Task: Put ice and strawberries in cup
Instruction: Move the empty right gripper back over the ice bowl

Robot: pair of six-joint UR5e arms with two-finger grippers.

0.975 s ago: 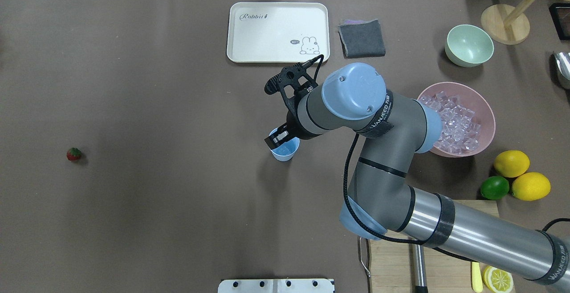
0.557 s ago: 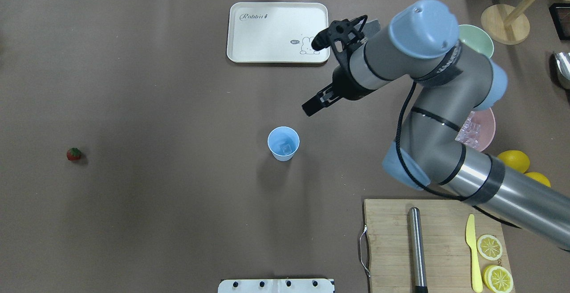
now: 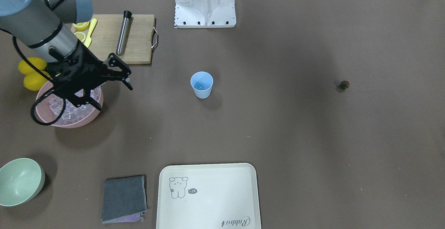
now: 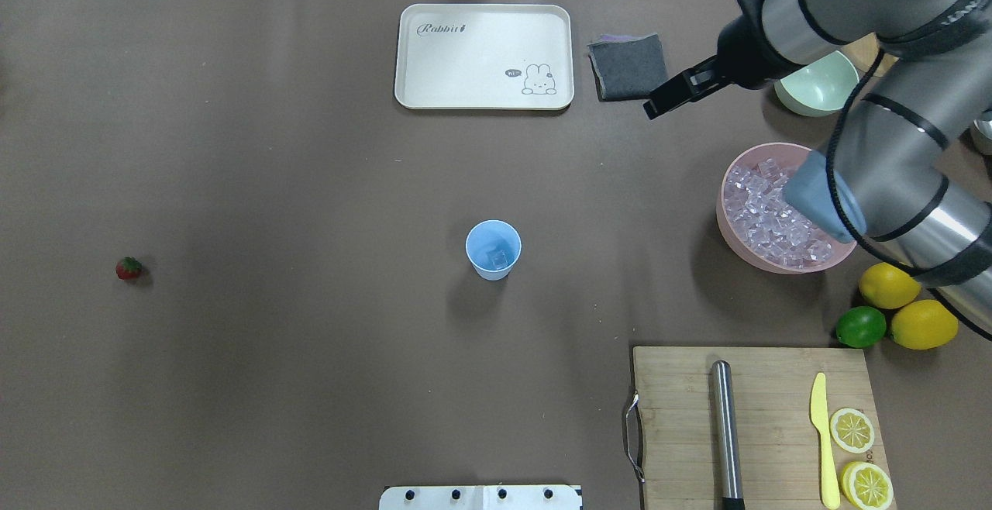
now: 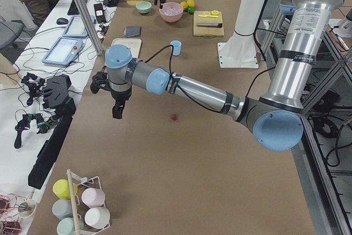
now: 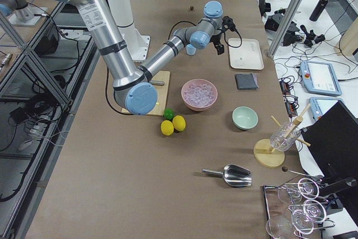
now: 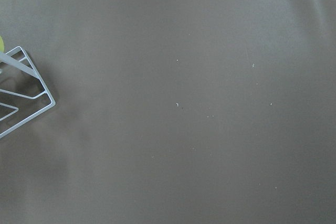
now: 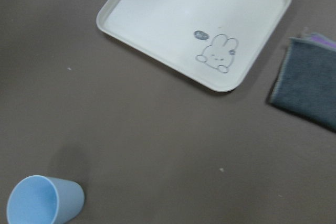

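Ice cubes (image 4: 763, 215) fill most of the pink bowl (image 4: 727, 225), which stands on the robot's right side of the table (image 4: 310, 146). The light-blue cup (image 4: 494, 250) stands upright near the middle of the table, well apart from the bowl, and at least one clear cube lies on its bottom. The strawberry (image 4: 129, 268) lies alone far on the robot's left side, well apart from the cup.

The right gripper (image 3: 115, 97) hangs in the air above the table, on the side of the pink bowl; in the front view it is over the bowl's rim that faces the cup. Its two fingers are spread wide and nothing is between them.

The left gripper (image 5: 117, 113) shows only in the side view, pointing down over the table's left end, and its fingers are wide apart.

A cream tray (image 4: 484, 29) and a folded grey cloth (image 4: 629, 68) lie beyond the cup. A pale green bowl (image 4: 821, 91), two lemons (image 4: 890, 285) and a lime (image 4: 860, 327) are near the pink bowl.
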